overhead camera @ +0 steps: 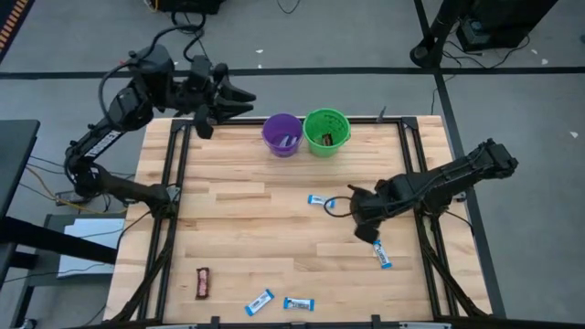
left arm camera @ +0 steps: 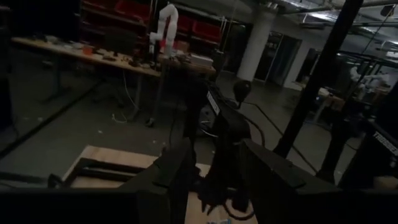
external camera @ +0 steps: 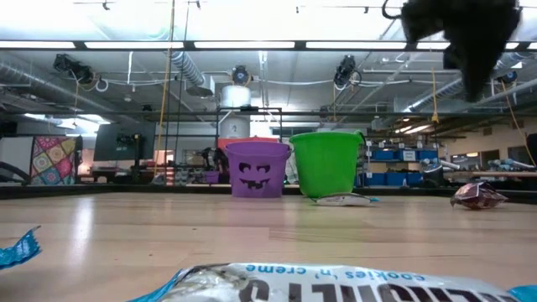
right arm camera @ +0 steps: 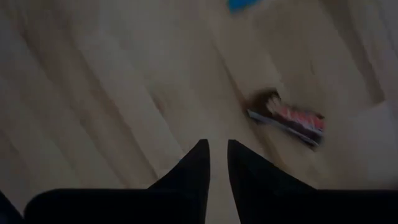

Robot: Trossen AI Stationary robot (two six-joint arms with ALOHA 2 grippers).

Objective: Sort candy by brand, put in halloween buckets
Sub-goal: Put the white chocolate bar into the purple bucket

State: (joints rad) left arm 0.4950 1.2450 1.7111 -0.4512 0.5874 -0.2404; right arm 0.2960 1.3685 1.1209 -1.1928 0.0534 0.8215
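The wooden table (overhead camera: 238, 228) carries 2 buckets (overhead camera: 282, 134) and 6 loose candies (overhead camera: 203, 282).

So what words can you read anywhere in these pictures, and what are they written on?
"cookies 'n' creme": on the white candy wrapper lying closest in the low view; it reads upside down.
The bigger letters below it on that wrapper are cut off, so I can't read them.
The blue-and-white candy bars on the table seen from above: print too small to read.
The dark candy bar: too small to read.
The purple bucket has a face, no words.
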